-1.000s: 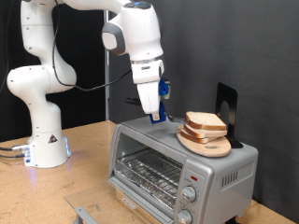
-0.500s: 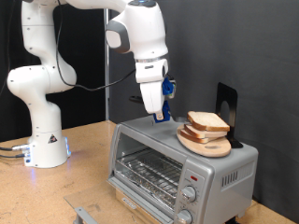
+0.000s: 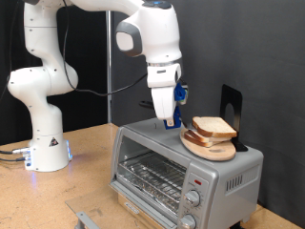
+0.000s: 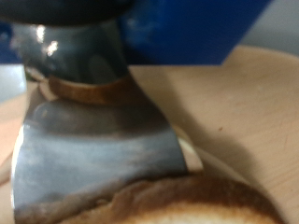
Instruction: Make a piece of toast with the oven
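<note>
Three slices of bread lie stacked flat on a round wooden board [image 3: 212, 145] atop the oven [image 3: 181, 172], whose door is down, rack bare. Top piece of toast [image 3: 213, 126] points a corner toward the gripper [image 3: 172, 122] just beside it. Jaw spacing: cannot tell.

round light-wood board [image 3: 212, 150] on top; black stand [image 3: 230, 107] behind it.

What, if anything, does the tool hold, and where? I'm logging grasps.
A metal spatula: the tool hangs above the oven, its blade tucked under the edge of the top piece of toast, which lies on the board.
</note>
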You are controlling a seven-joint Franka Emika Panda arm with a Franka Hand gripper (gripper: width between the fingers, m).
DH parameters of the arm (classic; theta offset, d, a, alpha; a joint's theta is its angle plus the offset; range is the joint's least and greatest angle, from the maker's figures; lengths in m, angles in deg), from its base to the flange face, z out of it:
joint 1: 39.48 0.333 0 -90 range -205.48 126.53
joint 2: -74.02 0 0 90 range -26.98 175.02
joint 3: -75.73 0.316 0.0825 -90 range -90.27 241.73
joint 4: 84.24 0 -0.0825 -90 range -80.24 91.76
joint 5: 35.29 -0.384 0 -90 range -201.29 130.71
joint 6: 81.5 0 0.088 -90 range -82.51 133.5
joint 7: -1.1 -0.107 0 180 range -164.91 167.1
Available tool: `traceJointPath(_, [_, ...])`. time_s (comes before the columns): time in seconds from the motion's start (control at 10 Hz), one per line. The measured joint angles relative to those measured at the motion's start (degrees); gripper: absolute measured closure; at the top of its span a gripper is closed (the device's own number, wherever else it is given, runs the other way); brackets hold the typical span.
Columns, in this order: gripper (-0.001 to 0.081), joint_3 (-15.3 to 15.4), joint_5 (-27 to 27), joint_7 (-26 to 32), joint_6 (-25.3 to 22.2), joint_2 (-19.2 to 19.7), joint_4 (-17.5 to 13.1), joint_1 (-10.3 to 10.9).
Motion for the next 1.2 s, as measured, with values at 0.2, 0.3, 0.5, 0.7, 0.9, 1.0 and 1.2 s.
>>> traceJointPath(0.2, [0.0422, 0.2, 0.1, -0.6, 4.3, 0.6, 0.2, 0.0])
traceJointPath(0.3, [0.0422, 0.3, 0.1, -0.6, 8.1, 0.5, 1.1, 0.0])
traceJointPath(0.5, [0.0422, 0.4, -1.4, 0.8, 14.4, -0.8, 4.2, 0.0])
traceJointPath(0.7, [0.0422, 0.2, -4.8, 3.9, 15.9, -3.3, 7.1, -0.1])
traceJointPath(0.9, [0.0422, -0.5, -7.7, 6.0, 15.8, -6.1, 9.2, -0.2])
traceJointPath(1.0, [0.0422, -1.0, -8.5, 7.1, 14.4, -7.4, 9.8, -0.3])
traceJointPath(1.2, [0.0422, -1.4, -8.9, 7.8, 13.0, -8.3, 10.3, -0.4])
